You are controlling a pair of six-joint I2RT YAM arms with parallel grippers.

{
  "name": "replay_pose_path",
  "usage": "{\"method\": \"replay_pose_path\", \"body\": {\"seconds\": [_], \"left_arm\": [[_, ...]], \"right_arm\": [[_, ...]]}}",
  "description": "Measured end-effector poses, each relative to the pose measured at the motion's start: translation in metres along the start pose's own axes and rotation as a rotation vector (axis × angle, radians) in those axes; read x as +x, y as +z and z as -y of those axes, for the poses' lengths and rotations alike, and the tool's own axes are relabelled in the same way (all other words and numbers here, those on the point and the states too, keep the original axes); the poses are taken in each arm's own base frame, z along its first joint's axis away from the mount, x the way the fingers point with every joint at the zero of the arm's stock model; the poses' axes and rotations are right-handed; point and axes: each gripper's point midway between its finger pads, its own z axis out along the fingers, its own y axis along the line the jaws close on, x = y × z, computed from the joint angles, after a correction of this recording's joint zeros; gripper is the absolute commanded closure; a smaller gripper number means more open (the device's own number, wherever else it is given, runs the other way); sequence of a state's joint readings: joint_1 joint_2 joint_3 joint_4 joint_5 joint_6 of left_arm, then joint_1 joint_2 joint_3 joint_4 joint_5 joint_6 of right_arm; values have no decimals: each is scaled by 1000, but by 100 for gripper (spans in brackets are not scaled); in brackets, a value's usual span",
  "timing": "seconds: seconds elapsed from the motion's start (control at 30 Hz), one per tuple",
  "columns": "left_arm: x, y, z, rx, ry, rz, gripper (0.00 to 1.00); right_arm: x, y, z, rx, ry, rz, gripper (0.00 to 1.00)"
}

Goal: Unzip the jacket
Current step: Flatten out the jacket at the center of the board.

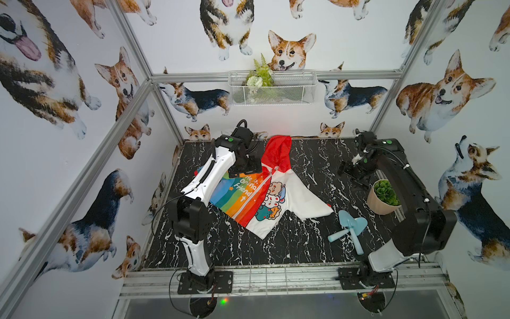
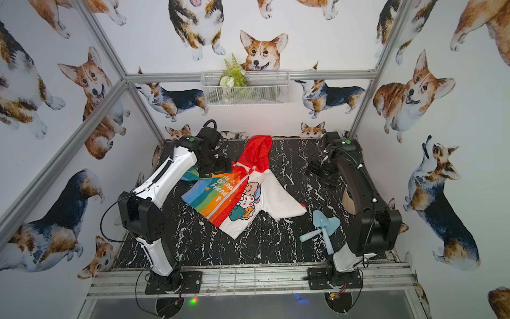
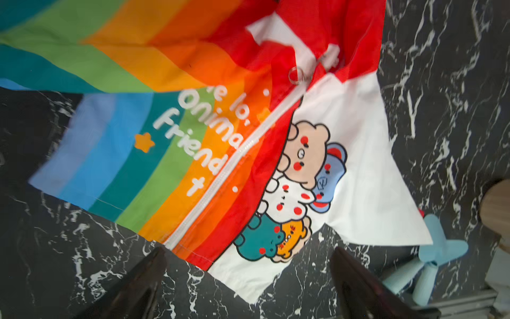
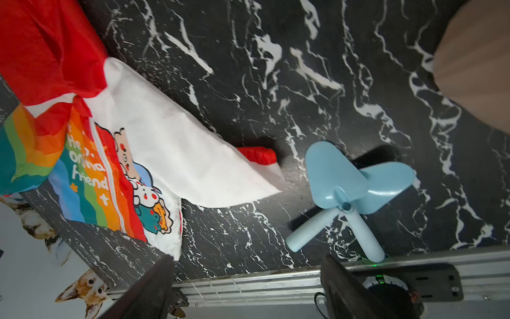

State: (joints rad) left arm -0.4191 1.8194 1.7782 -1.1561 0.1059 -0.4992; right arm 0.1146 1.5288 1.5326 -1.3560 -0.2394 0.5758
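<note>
1. Two sets of fingers hang above the black marbled counter [image 1: 298,248], and neither one holds anything.
2. Seen from its wrist camera, the left fingers [image 3: 356,284] stand wide apart with nothing between them. In both top views they hang over the rainbow shoulder of the jacket [image 1: 265,198], clear of the cloth.
3. That jacket lies spread on the counter beneath the left fingers and stretches on past them toward the arm bases. It lies well apart from the right fingers [image 4: 347,287]. Its red hood [image 1: 278,152] points at the back wall.
4. Its white zipper [image 3: 234,168] runs as one closed line between the rainbow half and the white half with the cartoon bears. The clear pull ring [image 3: 296,75] sits at the collar end, near the left fingers, on the side facing the other arm.
5. The right fingers are also spread apart and empty, raised over bare counter. The white sleeve [image 1: 309,204] points their way but ends well short of them.
6. A beige pot [image 1: 379,203] with a green plant stands near the right fingers, on the arm-base side. Two pale blue shovels [image 1: 348,221] lie crossed farther that way, just beside the sleeve tip.
7. Far beyond both sets of fingers, a white wire basket [image 1: 292,94] with greenery hangs on the back wall.
</note>
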Motion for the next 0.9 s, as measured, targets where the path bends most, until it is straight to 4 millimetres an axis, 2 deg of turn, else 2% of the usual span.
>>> {"method": "replay_pose_path", "body": {"seconds": [0.13,0.27,0.37,0.53,0.8,0.83,0.9], "left_arm": [[20,23,4,46,-5,-72,5],[24,39,13,101,-7,-106,5],[26,51,22,137,-3,-129,5],[29,58,32,193,-4,-145,5],[33,63,38,243,-9,-168,3],[34,64,40,250,-8,-170,3],[34,63,42,264,-6,-169,3]], "right_arm": [[40,30,20,1,5,-145,20],[60,57,27,-32,14,-221,25],[67,78,32,-49,25,-258,27],[60,116,31,-75,36,-282,33],[36,147,25,-86,39,-260,36],[35,149,25,-84,42,-262,38],[30,157,25,-78,42,-262,49]]}}
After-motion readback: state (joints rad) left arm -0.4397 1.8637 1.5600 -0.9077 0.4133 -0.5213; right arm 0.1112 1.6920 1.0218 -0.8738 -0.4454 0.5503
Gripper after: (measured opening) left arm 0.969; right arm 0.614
